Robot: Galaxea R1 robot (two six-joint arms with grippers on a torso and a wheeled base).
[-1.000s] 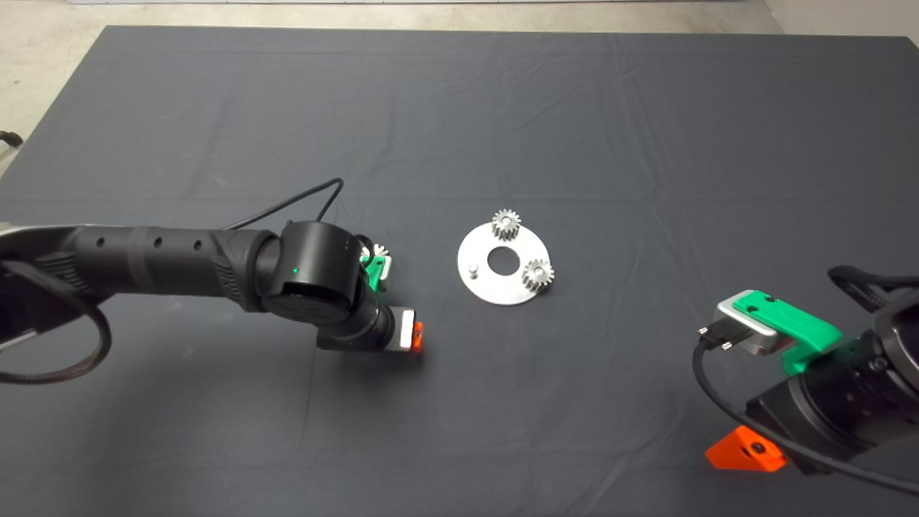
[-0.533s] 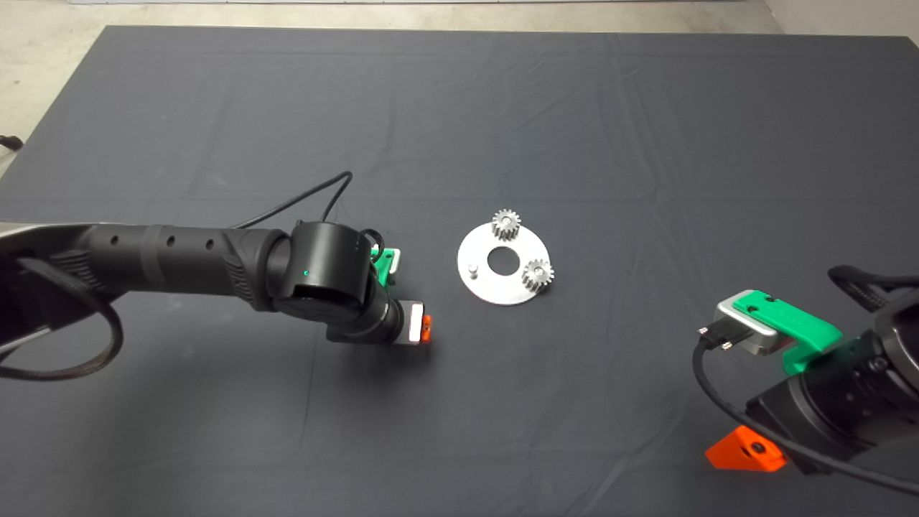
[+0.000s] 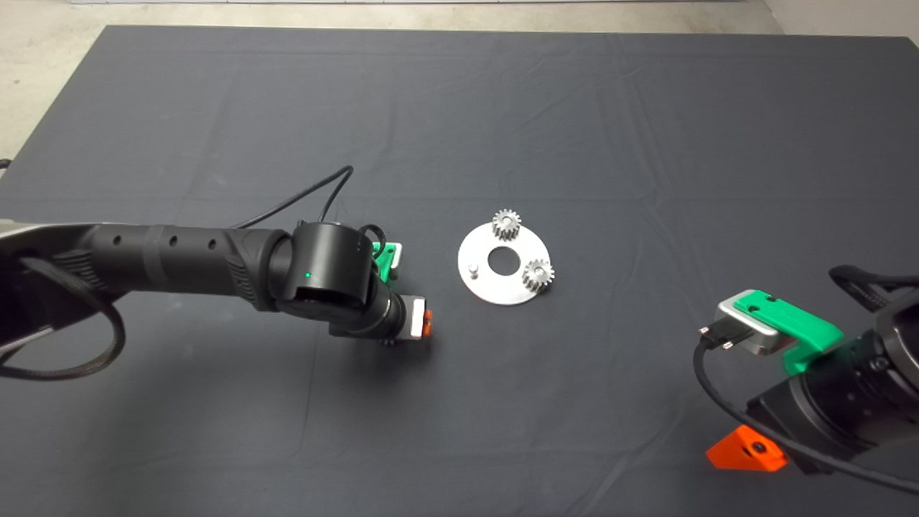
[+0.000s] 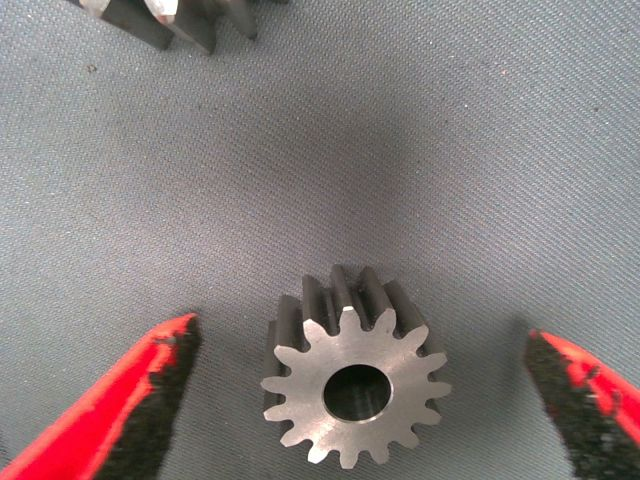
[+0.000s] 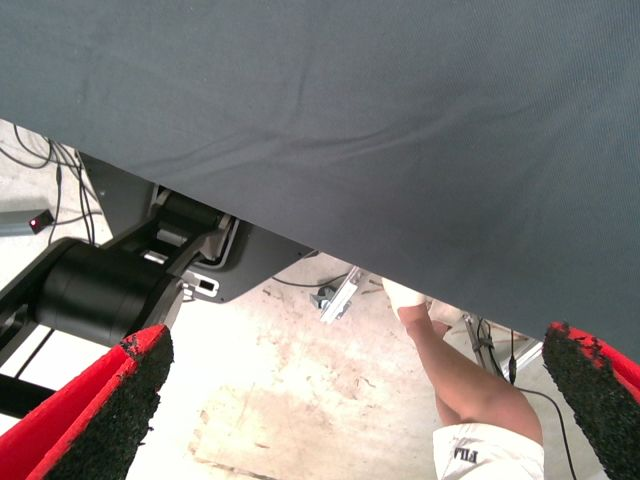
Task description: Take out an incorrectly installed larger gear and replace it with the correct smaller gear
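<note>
Shifted slightly toward three o'clock, the left gripper (image 4: 355, 400) hangs spread wide around the smaller gear (image 4: 352, 393) on the mat (image 3: 502, 108), at nine o'clock from the plate (image 3: 479, 283). Pickup seems imminent. Right gripper (image 5: 360, 400) waits parked, released.

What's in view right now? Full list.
mat: 1, dark grey, covers table
round plate: 1, silver, mid-mat, one peg bare
plate gears: 2, pale silver, on the plate's pegs
smaller gear: 1, pale silver, flat on mat, left of plate
larger gear: 1, darker steel, only teeth show, near smaller gear
person's leg: 1, on floor beyond mat edge
left claw: 1, red fingers, open, straddling smaller gear
right claw: 1, red fingers, open, parked lower right
</note>
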